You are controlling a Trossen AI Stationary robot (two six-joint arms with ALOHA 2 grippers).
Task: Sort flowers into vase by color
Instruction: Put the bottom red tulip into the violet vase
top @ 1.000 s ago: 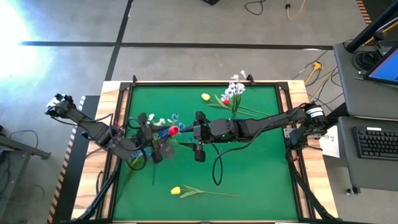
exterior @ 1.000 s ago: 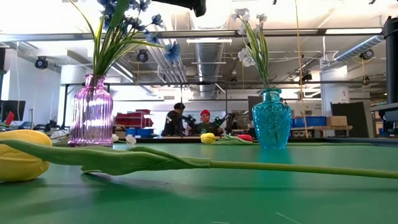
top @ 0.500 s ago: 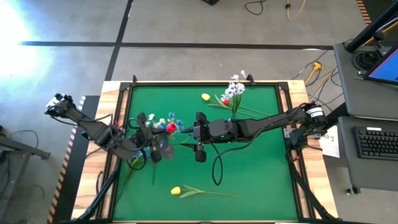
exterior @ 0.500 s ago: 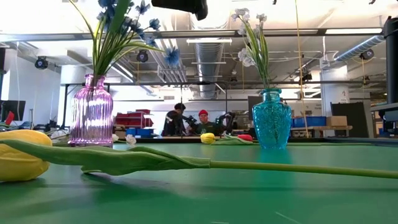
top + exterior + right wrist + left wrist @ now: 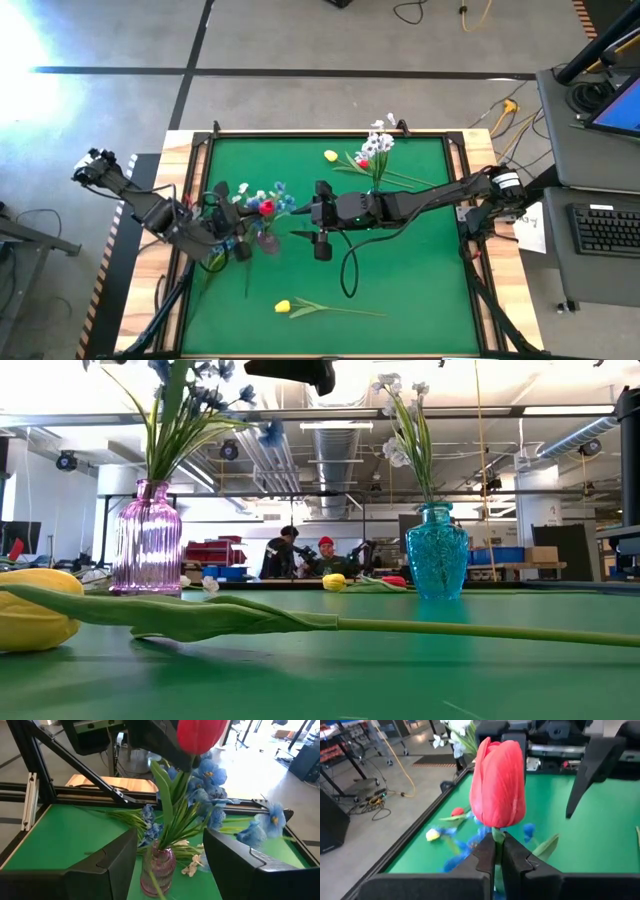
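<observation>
A red tulip is held up over the pink vase, which holds blue flowers. My left gripper is shut on its stem. My right gripper stands open just right of it, level with the flowers, with nothing between its fingers. A blue vase with white flowers stands at the far right. A yellow tulip lies flat near the front edge. My left gripper pinches the red tulip's stem between its two fingers, right under the bud. The fingers come nearly level from the table's left and lie across the stem. The bud stands upright above the fingers. Stem and leaf hang down toward the pink vase.
A yellow bud and a red bud lie with green stems at the far side by the blue vase. A small white cluster lies beside the pink vase. The green mat is bare at the front right.
My left gripper has gone a little toward the table's left edge with the red tulip, away from my right gripper. The blue flowers in the pink vase have swayed the same way. My right arm has kept still.
</observation>
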